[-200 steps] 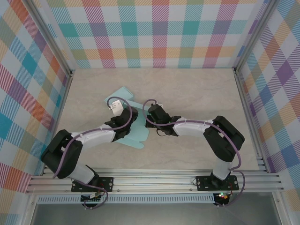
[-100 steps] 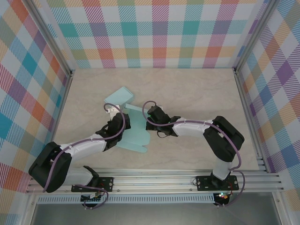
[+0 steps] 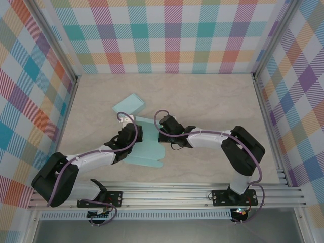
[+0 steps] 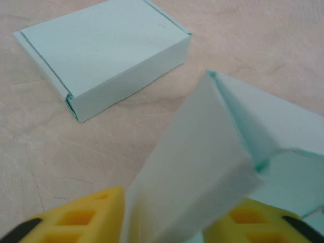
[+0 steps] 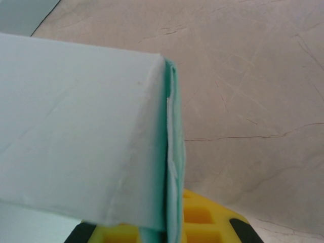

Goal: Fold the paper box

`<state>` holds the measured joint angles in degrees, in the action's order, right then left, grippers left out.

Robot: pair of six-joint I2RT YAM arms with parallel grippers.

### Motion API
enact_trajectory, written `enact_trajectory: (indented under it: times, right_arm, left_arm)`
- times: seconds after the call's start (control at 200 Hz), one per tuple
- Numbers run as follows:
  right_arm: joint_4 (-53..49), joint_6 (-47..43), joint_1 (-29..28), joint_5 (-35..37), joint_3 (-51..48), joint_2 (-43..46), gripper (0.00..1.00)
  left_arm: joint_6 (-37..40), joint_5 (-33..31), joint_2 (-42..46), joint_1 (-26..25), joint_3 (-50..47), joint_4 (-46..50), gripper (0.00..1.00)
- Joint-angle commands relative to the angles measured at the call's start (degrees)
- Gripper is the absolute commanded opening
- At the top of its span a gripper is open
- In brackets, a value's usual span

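The paper box [image 3: 148, 150] is a pale teal sheet, partly folded, lying on the table between my two arms. My left gripper [image 3: 129, 132] is at its left side. In the left wrist view a raised flap of the paper box [image 4: 195, 162] stands between the yellow fingers [image 4: 76, 217], which are set apart on either side of it. My right gripper [image 3: 161, 132] is at the box's right edge. In the right wrist view it [image 5: 172, 230] is shut on a doubled wall of the paper box [image 5: 76, 147], pinched at its corner.
A second teal box [image 3: 128, 105], fully folded and closed, lies on the table just behind the left gripper and is also in the left wrist view [image 4: 106, 50]. Plaid walls and metal rails [image 3: 71, 101] enclose the beige table.
My left gripper has opened and moved slightly nearer, still over the left part of the sheet. The box has slid slightly right and nearer. The right gripper keeps its hold.
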<state>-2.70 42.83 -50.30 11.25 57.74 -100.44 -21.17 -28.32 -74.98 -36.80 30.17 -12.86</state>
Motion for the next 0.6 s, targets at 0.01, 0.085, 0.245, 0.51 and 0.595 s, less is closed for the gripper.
enact_trajectory:
  times: [0.01,0.085,0.245,0.51,0.595]
  right_arm:
    - [-2.00,-0.05,-0.41,0.20,-1.34,2.74,0.00]
    - [-1.82,0.22,-0.38,-0.16,-1.86,3.32,0.00]
    - [-1.43,1.01,-0.41,-1.41,-2.28,4.13,0.00]
    - [-0.67,3.61,-0.50,-1.75,-2.36,3.95,0.00]
    - [-0.38,4.45,-0.52,-2.09,-1.95,3.22,0.00]
  left_arm:
    - [0.23,-6.16,-1.19,-0.61,1.72,-0.48,0.28]
    - [-0.43,-10.13,-2.58,-0.89,2.36,-1.03,0.23]
    - [-3.87,-15.48,-5.57,-1.69,3.84,-3.16,0.18]
    - [-23.49,-31.45,-10.20,-2.92,10.34,12.00,0.02]
    - [-31.97,-35.34,-12.91,-2.93,15.89,24.32,0.05]
